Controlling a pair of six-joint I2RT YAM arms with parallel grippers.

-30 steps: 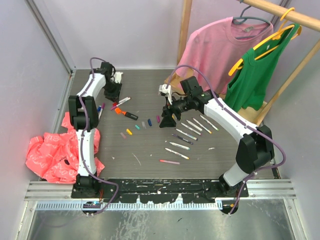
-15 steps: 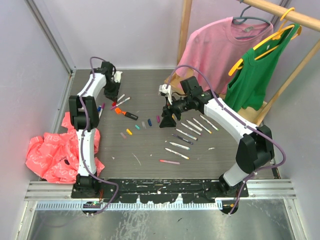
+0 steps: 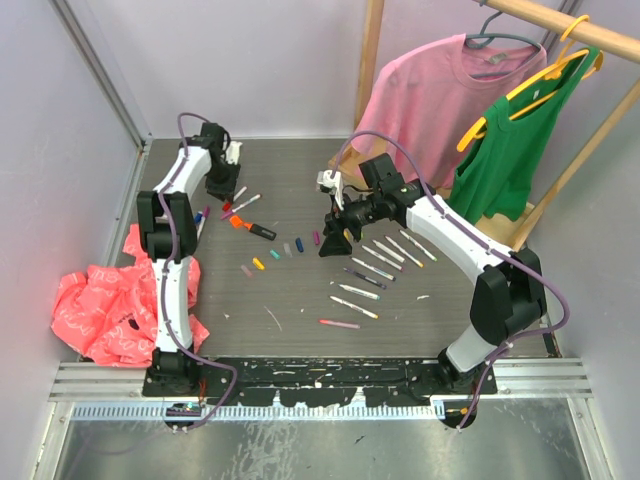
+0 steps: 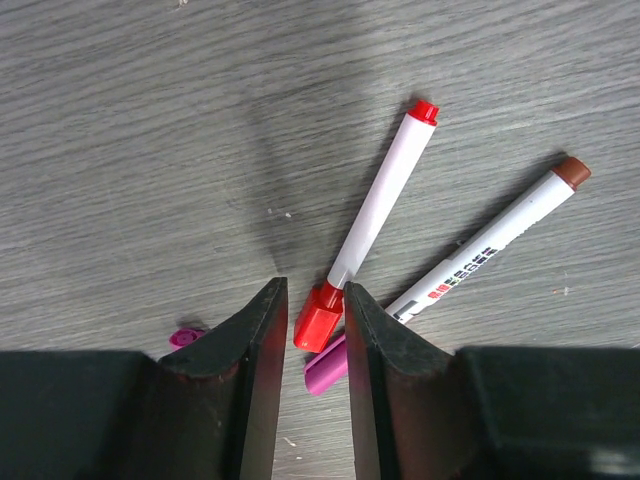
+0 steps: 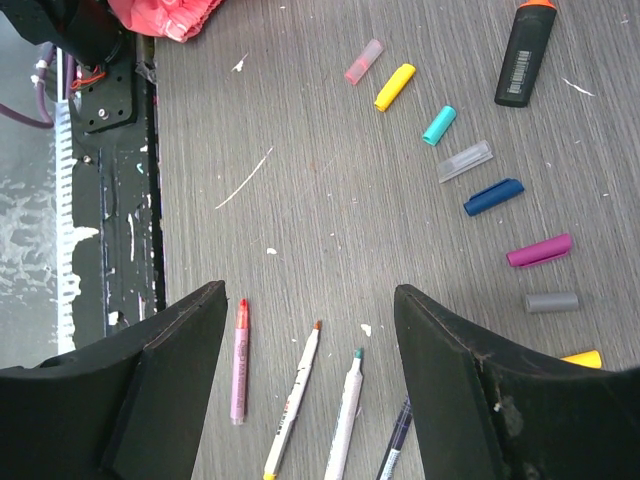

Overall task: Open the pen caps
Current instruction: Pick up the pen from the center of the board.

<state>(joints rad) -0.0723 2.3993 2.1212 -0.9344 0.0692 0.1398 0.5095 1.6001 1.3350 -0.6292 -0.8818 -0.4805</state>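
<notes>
In the left wrist view a white pen (image 4: 380,210) with red ends lies on the table. Its red cap (image 4: 318,322) sits between my left gripper's (image 4: 312,290) narrowly parted fingers, not clamped. A purple cap (image 4: 328,368) and a second white pen (image 4: 490,240) with a brown end lie beside it. My left gripper (image 3: 218,183) is at the far left of the table. My right gripper (image 5: 308,295) is wide open and empty, above uncapped pens (image 5: 293,400). Loose caps (image 5: 439,124) lie in a row beyond it. It also shows in the top view (image 3: 330,240).
A thick orange-black marker (image 3: 255,229) lies left of the cap row (image 3: 272,255). More pens (image 3: 385,255) lie in rows under the right arm. A crumpled pink bag (image 3: 105,305) is at the near left. A pink shirt (image 3: 430,100) and a green top (image 3: 520,140) hang on a wooden rack at the back right.
My left gripper has shifted slightly toward the far left. The right arm has not moved.
</notes>
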